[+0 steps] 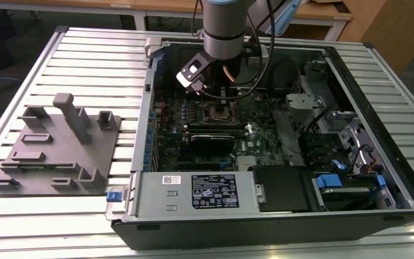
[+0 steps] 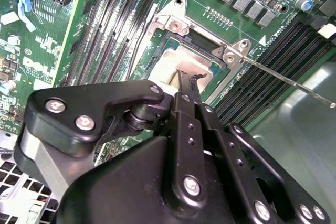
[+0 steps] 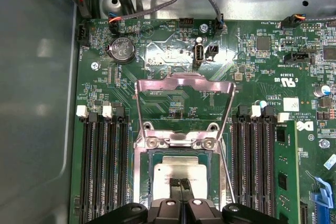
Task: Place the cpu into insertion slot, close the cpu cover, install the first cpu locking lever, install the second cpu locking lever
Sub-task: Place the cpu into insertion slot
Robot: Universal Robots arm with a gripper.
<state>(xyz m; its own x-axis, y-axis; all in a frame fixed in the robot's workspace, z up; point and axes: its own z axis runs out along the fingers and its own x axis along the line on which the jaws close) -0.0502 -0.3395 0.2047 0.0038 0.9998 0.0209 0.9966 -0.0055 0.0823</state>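
The gripper (image 3: 181,186) is narrow, its fingers pressed together, with the tips right over the cpu (image 3: 173,170), which lies in the insertion slot (image 2: 201,37) directly beneath. Just beyond the tips the cpu cover (image 3: 184,83) stands flipped open, and a thin lever (image 2: 283,81) juts out beside it

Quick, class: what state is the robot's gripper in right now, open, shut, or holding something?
Gripper: fingers shut together with nothing between them, tips down at the cpu, which lies in the insertion slot.
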